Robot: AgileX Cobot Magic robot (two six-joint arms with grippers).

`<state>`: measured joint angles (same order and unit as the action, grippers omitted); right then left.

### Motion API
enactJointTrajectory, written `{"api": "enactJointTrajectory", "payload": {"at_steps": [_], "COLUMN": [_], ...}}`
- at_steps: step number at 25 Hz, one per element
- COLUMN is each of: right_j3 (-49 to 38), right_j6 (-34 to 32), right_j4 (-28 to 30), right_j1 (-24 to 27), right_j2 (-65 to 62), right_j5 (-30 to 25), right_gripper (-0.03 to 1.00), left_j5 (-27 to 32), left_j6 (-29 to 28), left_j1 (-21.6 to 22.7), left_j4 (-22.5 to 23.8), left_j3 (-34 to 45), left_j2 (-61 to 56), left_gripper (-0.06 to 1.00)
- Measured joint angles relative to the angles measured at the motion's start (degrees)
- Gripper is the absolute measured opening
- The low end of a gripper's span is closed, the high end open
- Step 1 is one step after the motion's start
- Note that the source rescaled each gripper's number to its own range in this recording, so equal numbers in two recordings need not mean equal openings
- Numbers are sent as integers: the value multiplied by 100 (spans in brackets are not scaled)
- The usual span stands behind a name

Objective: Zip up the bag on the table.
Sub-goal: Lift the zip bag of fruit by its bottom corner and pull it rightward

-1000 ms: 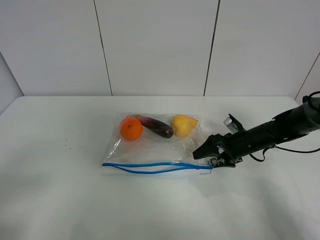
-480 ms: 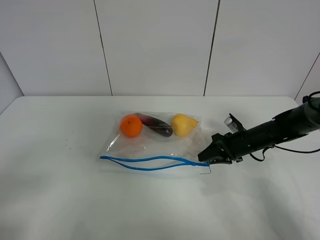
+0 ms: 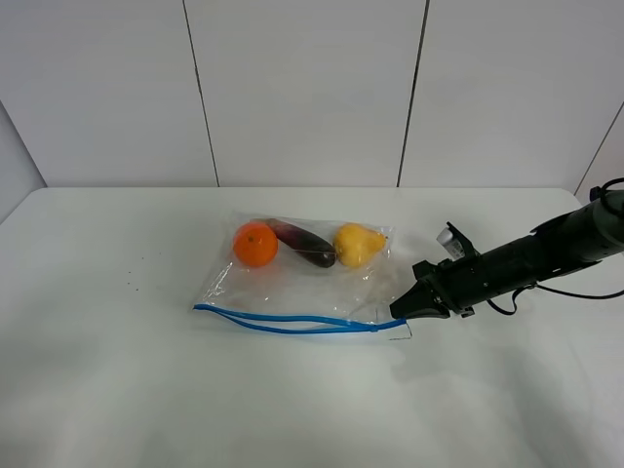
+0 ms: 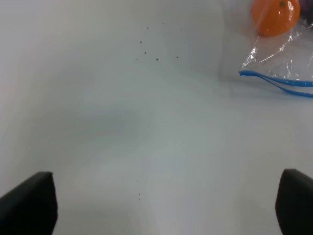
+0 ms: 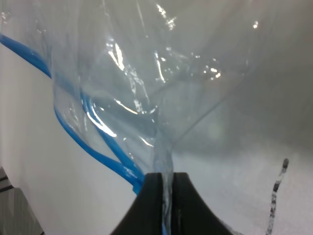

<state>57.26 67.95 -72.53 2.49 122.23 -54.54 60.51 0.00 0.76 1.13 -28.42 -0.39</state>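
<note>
Your right end effector [image 3: 400, 310] is pinching the corner of the bag [image 3: 292, 283] at the end of the blue zipper strip [image 3: 283, 323]. The bag lies mid-bench [image 3: 117, 390]. From the pinch the strip runs toward the left edge, and its two lines are still apart. Your left end effector [image 4: 161, 200] is spread wide, holds nothing and is farther off. There is one bag, with one orange [image 3: 255, 245], one eggplant [image 3: 304, 245] and one pear [image 3: 358, 244].

Bright, even light washes the white table [image 3: 117, 390], leaving only soft, faint shadows. White glare streaks the crinkled bag [image 5: 146, 73] in the close right wrist view, where the dark fingertips [image 5: 146, 210] sit soft and out of focus.
</note>
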Motion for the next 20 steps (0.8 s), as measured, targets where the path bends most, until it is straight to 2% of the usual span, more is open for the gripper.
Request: {"api": "enactJointTrajectory", "payload": {"at_steps": [8,15,20], "right_j3": [0,0,0], "right_j6": [-32,-89,-117], "right_j4": [20,-26,-186], "right_j1": [0,19,283], "right_j2": [0,0,0], "right_j5": [-93,-580,-1156], "right_gripper": [0,0,0], "left_j5": [0,0,0], "left_j6": [0,0,0], "left_j1": [0,0,0], "left_j4": [0,0,0], "left_j3": [0,0,0], "left_j2": [0,0,0], "left_gripper": [100,100,100]}}
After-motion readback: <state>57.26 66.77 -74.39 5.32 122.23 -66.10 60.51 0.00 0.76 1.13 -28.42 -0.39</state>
